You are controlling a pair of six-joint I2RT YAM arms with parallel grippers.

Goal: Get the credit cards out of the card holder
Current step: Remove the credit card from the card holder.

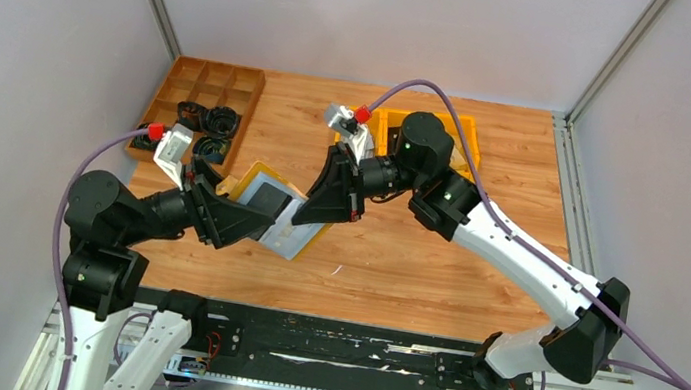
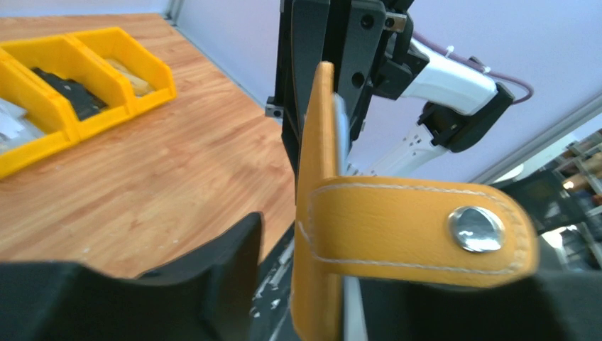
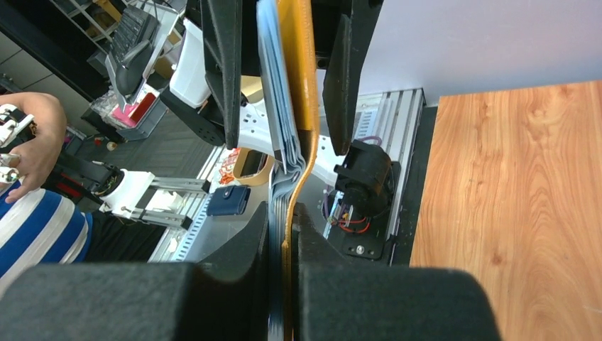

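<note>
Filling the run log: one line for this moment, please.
left gripper: open, either side of card holder | right gripper: shut on card holder | card holder: held above table

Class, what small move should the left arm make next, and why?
Probably shift the left gripper to the grey-blue layers and pinch one card edge: its jaws stand open around the holder, which the right gripper clamps.

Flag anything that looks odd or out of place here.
Nothing looks spilled or damaged. The one oddity: the card holder hangs in mid-air above the table, pinched by the right gripper alone, while the left gripper stands open around it. Its snap tab sticks out sideways, unfastened.
</note>
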